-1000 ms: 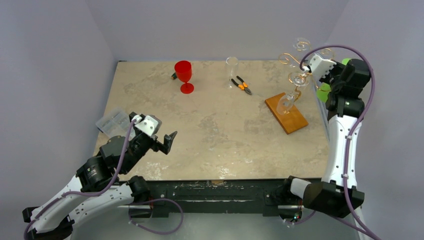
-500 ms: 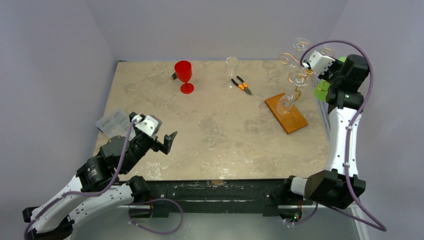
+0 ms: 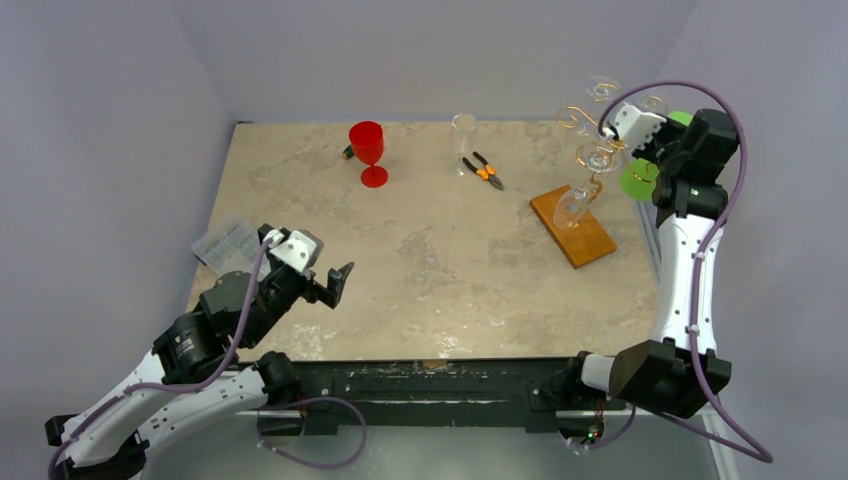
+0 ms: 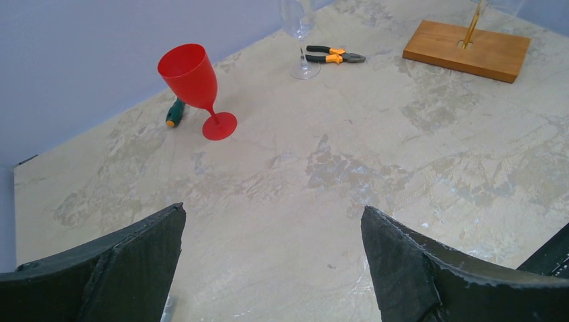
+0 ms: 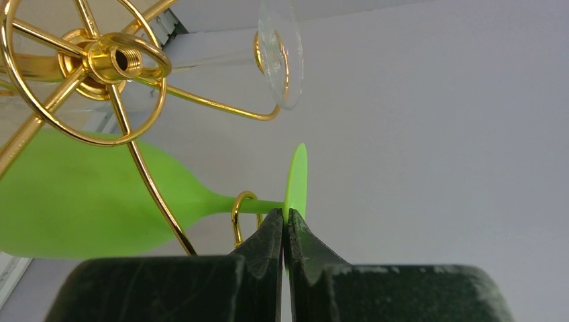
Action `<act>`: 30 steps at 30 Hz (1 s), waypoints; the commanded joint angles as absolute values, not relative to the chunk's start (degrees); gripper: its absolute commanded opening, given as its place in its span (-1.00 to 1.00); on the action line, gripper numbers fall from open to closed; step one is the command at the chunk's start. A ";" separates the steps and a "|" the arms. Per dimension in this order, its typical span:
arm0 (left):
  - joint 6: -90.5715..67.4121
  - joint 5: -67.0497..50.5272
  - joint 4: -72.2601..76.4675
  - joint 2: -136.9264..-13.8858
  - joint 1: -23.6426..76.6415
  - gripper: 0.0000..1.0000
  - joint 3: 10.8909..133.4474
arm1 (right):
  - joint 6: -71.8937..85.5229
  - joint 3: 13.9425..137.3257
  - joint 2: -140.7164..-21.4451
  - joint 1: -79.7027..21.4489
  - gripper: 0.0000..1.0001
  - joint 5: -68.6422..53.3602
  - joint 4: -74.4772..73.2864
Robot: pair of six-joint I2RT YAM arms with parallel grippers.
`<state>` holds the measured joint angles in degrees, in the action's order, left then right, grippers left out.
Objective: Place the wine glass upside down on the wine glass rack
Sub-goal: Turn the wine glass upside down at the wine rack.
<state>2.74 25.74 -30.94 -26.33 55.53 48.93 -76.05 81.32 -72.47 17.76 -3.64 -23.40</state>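
Shifted slightly toward the rack (image 5: 111,64), the right claw (image 5: 286,228) is seen pinching the green wine glass (image 5: 80,194) by its foot, with the stem lodged in a rack curl. The left claw (image 4: 272,213) is held spread above the table (image 4: 302,194).

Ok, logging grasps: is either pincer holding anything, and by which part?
The right pincer pinches the green wine glass by the rim of its foot; the left pincer is open, empty.

Green wine glass (image 5: 67,201); gold rack (image 5: 113,64); red goblet (image 4: 191,74)
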 commanded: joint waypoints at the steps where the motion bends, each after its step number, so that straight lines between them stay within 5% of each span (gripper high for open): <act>1: 3.99 25.03 -28.48 -26.37 55.28 1.00 48.79 | -75.75 82.34 -70.49 18.00 -1.00 -6.15 -23.10; 30: 3.96 25.00 -28.48 -26.37 55.11 1.00 48.82 | -75.77 81.92 -70.80 17.71 -0.86 -7.03 -25.84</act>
